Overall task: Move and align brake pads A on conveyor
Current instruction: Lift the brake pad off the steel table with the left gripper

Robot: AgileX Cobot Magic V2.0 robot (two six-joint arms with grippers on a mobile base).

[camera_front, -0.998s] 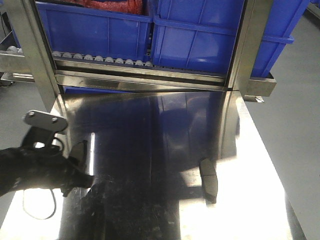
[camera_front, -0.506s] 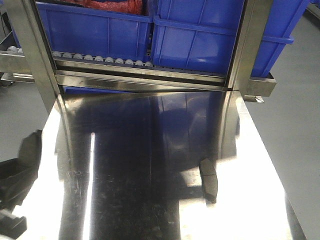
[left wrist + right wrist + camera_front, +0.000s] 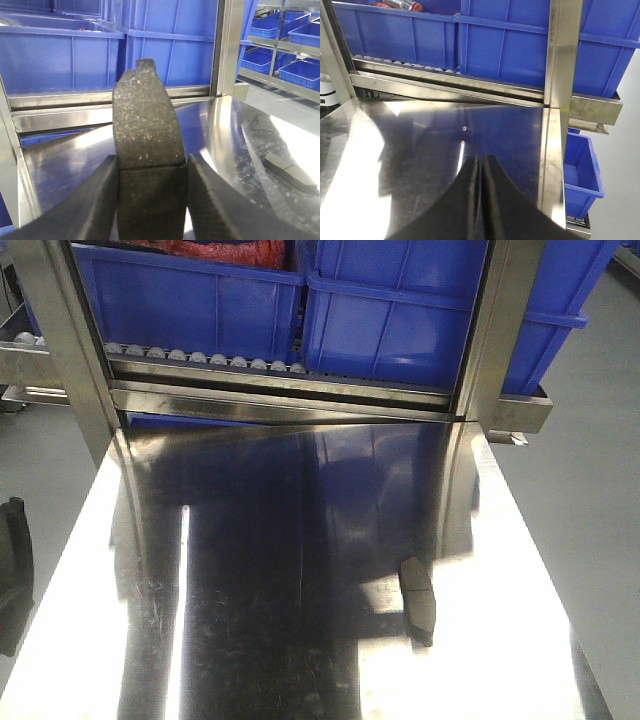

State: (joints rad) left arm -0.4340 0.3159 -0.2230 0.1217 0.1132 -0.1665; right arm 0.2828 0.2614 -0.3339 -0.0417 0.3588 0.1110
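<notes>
My left gripper (image 3: 152,162) is shut on a brake pad A (image 3: 147,115). The dark grey, speckled pad stands upright between the two fingers, its groove level with the fingertips. A second brake pad (image 3: 418,600) lies flat on the shiny steel table (image 3: 250,620), right of centre; the left wrist view shows this pad (image 3: 291,172) too, at its right. The pad in my left gripper (image 3: 12,570) shows at the front view's left edge. My right gripper (image 3: 481,167) hangs over the table with its fingers pressed together and nothing between them. The shiny table is the conveyor.
Large blue bins (image 3: 200,300) sit on a steel roller rack (image 3: 280,390) along the table's far edge. A steel upright (image 3: 560,60) rises at the table's far right corner. Another blue bin (image 3: 581,170) sits lower, beyond the table's right edge.
My left arm has pulled back to the left, almost out of the front view, taking its brake pad along. The pad on the table has stayed put.
</notes>
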